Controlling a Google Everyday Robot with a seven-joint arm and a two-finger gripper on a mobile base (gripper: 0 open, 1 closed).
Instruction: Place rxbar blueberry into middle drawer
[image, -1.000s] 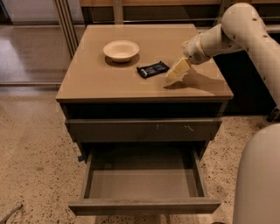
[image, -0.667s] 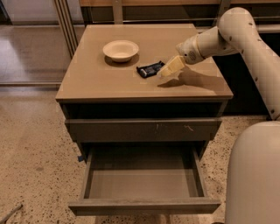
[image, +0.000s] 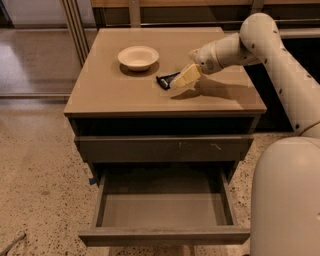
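The rxbar blueberry (image: 165, 80), a small dark flat bar, lies on the cabinet top (image: 115, 95) to the right of the cream bowl. My gripper (image: 182, 78) reaches in from the right, tilted down, and sits over the bar's right end, hiding that part. The middle drawer (image: 164, 235) is pulled out at the bottom of the view, with a plain front and a bare grey floor (image: 162, 210).
A cream round bowl (image: 138, 57) stands on the cabinet top left of the bar. A shut drawer front with pale scratches (image: 165, 148) sits above the open drawer. My white arm (image: 280, 65) and body (image: 285, 200) fill the right side. Speckled floor lies to the left.
My gripper has moved left across the cabinet top and now covers the right end of the bar. The bar, bowl and drawer have not moved.
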